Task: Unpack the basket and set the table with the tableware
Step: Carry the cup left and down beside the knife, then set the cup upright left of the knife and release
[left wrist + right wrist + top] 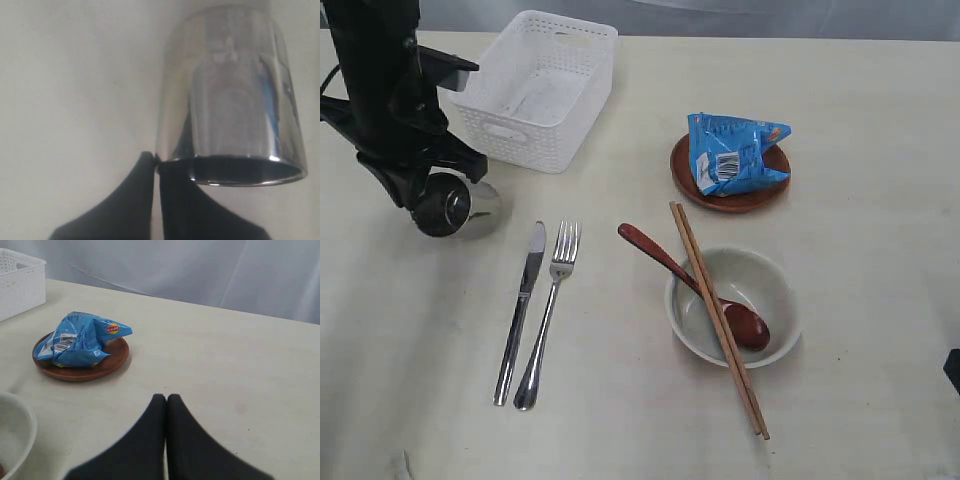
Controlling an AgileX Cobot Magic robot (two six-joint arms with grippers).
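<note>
Pale cream tabletop [880, 300] fills the frame. Upper left, the white lattice plastic basket [520, 140] sits on it. Lower left, steel knife [520, 310] and steel fork [550, 320] lie side by side. Round brown plate [730, 203] sits right of centre, pale grey-green bowl [765, 275] below it. Small steel cup [480, 205], mid-left: contact unclear.

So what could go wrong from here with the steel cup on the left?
1. The left gripper pinches only the thin rim of the steel cup; the smooth wall might slip or swing in that grip.
2. Whether the cup stands flat on the table cannot be told; released tilted, it might tip and roll toward the knife.
3. The chopsticks lie across the bowl rim; a nudge could roll them off.
</note>
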